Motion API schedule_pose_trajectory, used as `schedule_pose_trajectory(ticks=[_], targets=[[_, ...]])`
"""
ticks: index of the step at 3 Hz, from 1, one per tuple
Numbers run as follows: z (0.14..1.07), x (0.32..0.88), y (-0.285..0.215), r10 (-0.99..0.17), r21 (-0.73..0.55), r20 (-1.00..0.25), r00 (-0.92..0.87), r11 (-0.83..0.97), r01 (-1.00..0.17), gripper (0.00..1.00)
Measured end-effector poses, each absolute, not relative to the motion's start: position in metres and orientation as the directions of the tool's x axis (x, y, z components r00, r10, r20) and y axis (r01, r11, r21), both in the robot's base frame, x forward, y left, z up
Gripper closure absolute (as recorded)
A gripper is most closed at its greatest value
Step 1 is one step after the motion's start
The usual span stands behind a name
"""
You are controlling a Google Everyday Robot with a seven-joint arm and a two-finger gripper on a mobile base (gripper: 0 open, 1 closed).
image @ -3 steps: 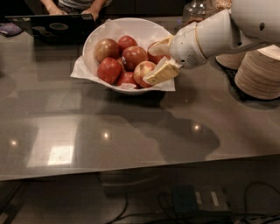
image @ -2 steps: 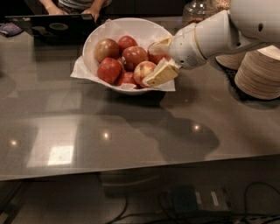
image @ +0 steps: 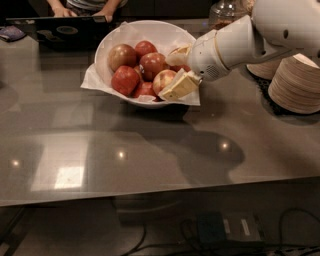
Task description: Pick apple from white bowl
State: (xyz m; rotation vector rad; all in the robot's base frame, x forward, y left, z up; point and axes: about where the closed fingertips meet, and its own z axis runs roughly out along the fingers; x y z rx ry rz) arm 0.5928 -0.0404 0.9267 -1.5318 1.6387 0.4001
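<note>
The white bowl (image: 107,42), lined with crumpled white paper, stands at the back of the table and holds several apples. The apple (image: 163,78), red with a pale yellow patch, lies at the bowl's right front. My gripper (image: 166,77) reaches in from the right, open, with its cream fingers (image: 181,86) spread above and below this apple. The lower finger covers the apple's right underside. Whether the fingers touch the apple I cannot tell. Darker red apples (image: 125,79) and a brownish-green apple (image: 122,55) lie to its left.
Stacks of beige paper plates (image: 296,82) stand at the right, close under my arm. A laptop (image: 60,30) and a person's hands (image: 65,11) are behind the bowl at the back left. A glass jar (image: 226,11) stands at the back.
</note>
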Motion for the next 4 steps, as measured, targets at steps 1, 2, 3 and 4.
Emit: schedule_pose_trajectory(ticks=[1,2,3,4], targets=[[0.918,0.6,-0.039,-0.668,-0.289,-0.74,0.081,0.207,-0.935,0.35],[0.908,0.615,-0.042,-0.673,-0.276,-0.737,0.059,0.22,-0.936,0.41],[0.904,0.619,-0.043,-0.675,-0.268,-0.737,0.05,0.224,-0.937,0.41],[0.902,0.621,-0.044,-0.677,-0.261,-0.734,0.045,0.221,-0.94,0.6]])
